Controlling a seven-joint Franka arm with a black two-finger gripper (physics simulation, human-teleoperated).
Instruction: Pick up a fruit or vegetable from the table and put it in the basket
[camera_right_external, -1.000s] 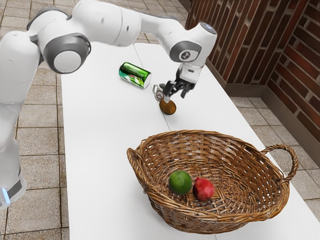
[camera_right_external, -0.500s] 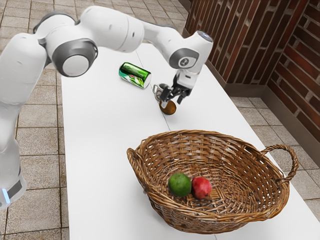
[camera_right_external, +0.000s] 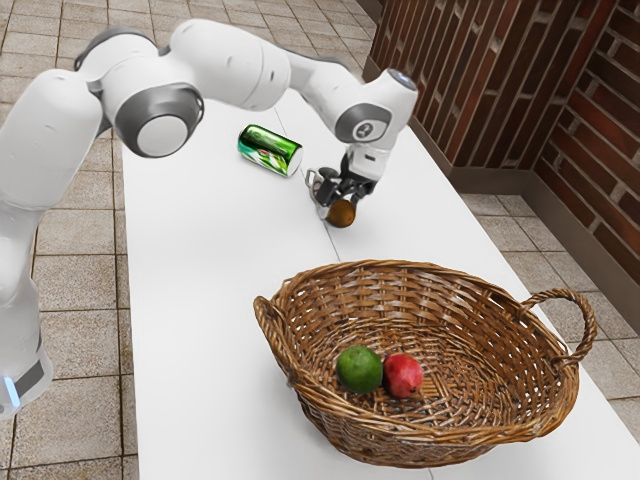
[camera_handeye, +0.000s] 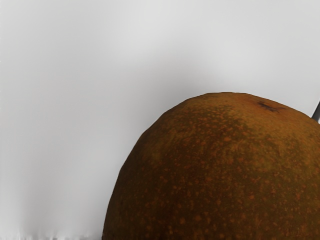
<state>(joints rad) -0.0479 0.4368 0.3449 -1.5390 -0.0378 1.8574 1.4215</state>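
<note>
brown fruit (camera_right_external: 342, 213) is at the gripper (camera_right_external: 342, 200), outside the basket (camera_right_external: 440, 435). the white table (camera_right_external: 200, 300) bears that wide wicker basket. whether the gripper is open or closed, i cannot tell. a green can (camera_right_external: 268, 150) lies on its side. a mug (camera_right_external: 315, 186), partly hidden, is just beside the gripper. the basket holds a green fruit (camera_right_external: 359, 370) and, right beside it, a smaller red fruit (camera_right_external: 404, 375).

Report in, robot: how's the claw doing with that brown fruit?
Claw at brown fruit, grip unclear. Fruit outside basket. Mug-like thing close by, possible snag.
</note>
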